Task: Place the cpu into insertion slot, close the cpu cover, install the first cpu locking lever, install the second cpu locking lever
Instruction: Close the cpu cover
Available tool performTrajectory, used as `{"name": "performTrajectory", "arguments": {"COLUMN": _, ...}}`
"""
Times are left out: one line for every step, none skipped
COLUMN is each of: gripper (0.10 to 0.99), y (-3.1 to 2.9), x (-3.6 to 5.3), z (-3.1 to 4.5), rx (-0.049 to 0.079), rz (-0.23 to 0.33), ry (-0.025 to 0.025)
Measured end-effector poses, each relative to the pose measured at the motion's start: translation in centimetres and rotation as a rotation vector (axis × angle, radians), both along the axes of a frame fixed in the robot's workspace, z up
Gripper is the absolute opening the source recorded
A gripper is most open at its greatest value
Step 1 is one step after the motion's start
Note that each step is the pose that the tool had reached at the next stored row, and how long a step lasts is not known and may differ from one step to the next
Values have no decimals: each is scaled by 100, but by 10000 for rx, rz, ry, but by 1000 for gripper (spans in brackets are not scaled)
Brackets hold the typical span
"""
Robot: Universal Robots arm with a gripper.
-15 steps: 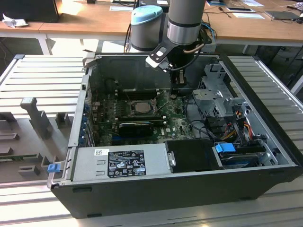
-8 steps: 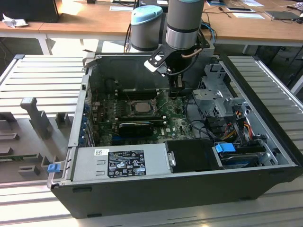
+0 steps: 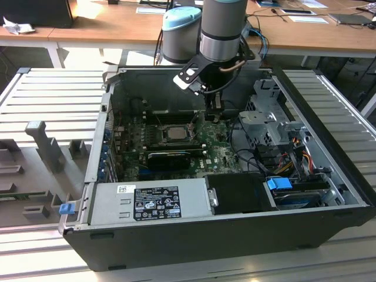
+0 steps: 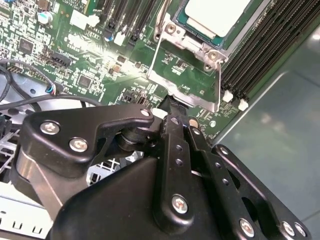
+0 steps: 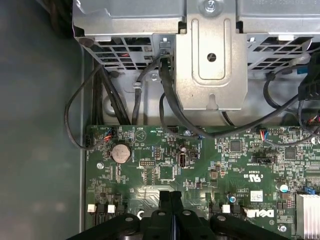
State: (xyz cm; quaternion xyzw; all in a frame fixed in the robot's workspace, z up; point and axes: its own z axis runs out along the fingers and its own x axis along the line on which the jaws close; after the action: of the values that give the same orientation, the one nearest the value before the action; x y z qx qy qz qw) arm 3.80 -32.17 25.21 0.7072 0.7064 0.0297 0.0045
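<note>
The cpu (image 3: 175, 133) lies flat in the insertion slot (image 3: 157, 134) on the green board; its pale top (image 4: 217, 15) is seen in the second wrist view. The cpu cover (image 4: 186, 96), a thin metal frame with a square window, is swung open from its hinge at the slot's edge, and the green board shows through the window. My gripper (image 4: 172, 107) is shut with nothing between the fingers, its tips right at the cover's free edge. The same shut gripper (image 3: 215, 111) hangs at the slot's side on the exterior view's right. A thin metal lever (image 4: 161, 20) runs beside the slot.
A grey power supply (image 3: 153, 202) fills the case's front. The metal drive cage (image 3: 270, 117) and its cables (image 5: 170, 105) stand close to the gripper. Long black card slots (image 4: 255, 60) flank the socket. A coin battery (image 5: 120, 152) sits on the board.
</note>
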Motion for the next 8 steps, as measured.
{"name": "performTrajectory", "arguments": {"gripper": 106, "y": 0, "x": -7, "z": 0, "rx": 0, "rz": 1, "ry": 2}}
{"name": "performTrajectory", "arguments": {"gripper": 106, "y": 0, "x": -14, "z": 0, "rx": 0, "rz": 0, "ry": 4}}
{"name": "performTrajectory", "arguments": {"gripper": 106, "y": 0, "x": -23, "z": 0, "rx": 0, "rz": 0, "ry": 4}}
{"name": "performTrajectory", "arguments": {"gripper": 106, "y": 0, "x": -36, "z": 0, "rx": -1, "rz": 0, "ry": 4}}
{"name": "performTrajectory", "arguments": {"gripper": 106, "y": 0, "x": -52, "z": 0, "rx": -1, "rz": 1, "ry": 4}}
{"name": "performTrajectory", "arguments": {"gripper": 106, "y": 0, "x": -68, "z": 0, "rx": 0, "rz": 0, "ry": 3}}
{"name": "performTrajectory", "arguments": {"gripper": 106, "y": 0, "x": -84, "z": 0, "rx": 0, "rz": 0, "ry": 3}}
{"name": "performTrajectory", "arguments": {"gripper": 106, "y": 0, "x": -105, "z": 0, "rx": 0, "rz": 0, "ry": 4}}
